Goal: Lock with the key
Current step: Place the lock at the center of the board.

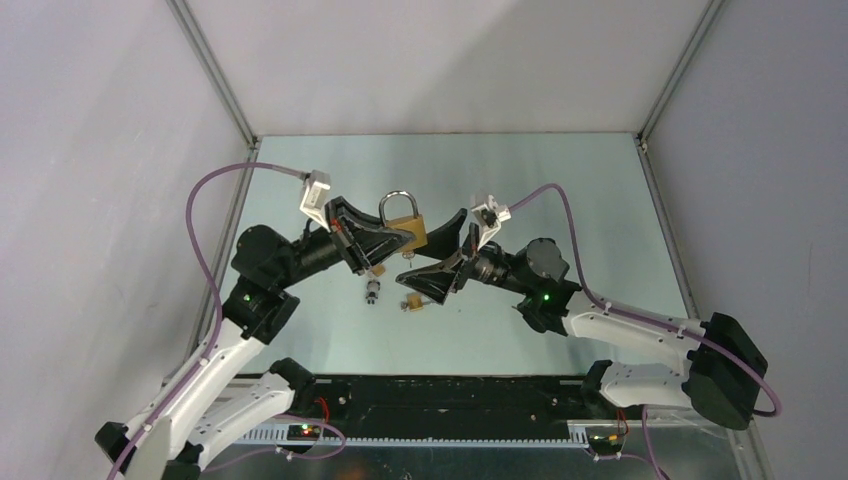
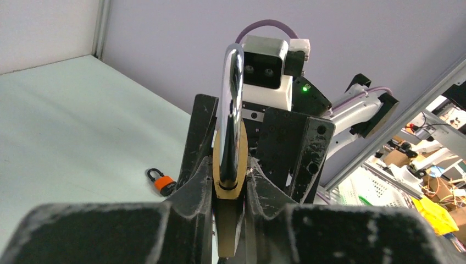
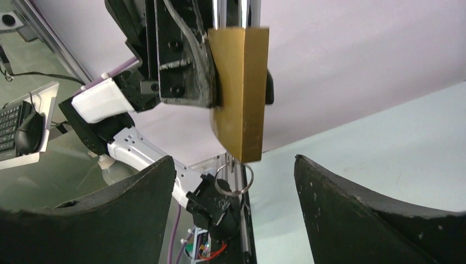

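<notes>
Top external view shows the left hand (image 1: 385, 238) clamped on the brass padlock (image 1: 408, 228), which is held upright above the tabletop (image 1: 560, 180) with its shackle up. The right hand (image 1: 440, 253) faces it, fingers spread wide and gripping nothing, just beside the padlock's lower end, where a key (image 3: 232, 160) sits with its ring (image 3: 233, 179) hanging. A small orange padlock (image 2: 160, 183) lies on the tabletop.
</notes>
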Robot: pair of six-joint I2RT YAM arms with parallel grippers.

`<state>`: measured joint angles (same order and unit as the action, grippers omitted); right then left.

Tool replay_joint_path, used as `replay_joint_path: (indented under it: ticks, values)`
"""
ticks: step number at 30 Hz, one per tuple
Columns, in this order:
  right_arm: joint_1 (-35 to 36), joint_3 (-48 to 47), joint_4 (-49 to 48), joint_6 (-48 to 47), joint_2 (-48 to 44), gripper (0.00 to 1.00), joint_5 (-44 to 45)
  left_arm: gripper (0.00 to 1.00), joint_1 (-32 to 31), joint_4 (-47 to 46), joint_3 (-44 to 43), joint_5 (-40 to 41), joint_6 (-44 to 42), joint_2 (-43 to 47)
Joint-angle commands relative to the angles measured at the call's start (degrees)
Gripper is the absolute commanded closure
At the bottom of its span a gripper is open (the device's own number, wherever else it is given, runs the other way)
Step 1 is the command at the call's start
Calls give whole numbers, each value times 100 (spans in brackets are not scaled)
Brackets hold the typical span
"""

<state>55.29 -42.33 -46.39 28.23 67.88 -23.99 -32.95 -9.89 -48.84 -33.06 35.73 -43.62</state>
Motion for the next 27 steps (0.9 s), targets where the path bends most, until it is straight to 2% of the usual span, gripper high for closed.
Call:
replay_joint_path:
  ticks: [1,5,8,12,22,27]
  values:
    - [64,-114,-912,-89,95,17,272,100,-52,-985,-68,-100,156,240]
    - [71,-112,-1000,-8,128,24,321,100,-68,-1074,-49,-116,179,263]
    - [66,-116,-1061,73,164,41,288,100,-79,-1148,-40,-123,185,273]
    - [18,-118,-1123,240,189,53,205,100,-86,-1219,-29,-223,170,313]
    - [14,-116,-1460,445,256,45,121,100,-105,-1272,28,-373,109,371]
    - [20,-117,-1798,511,423,63,-206,100,-117,-1300,29,-312,160,441]
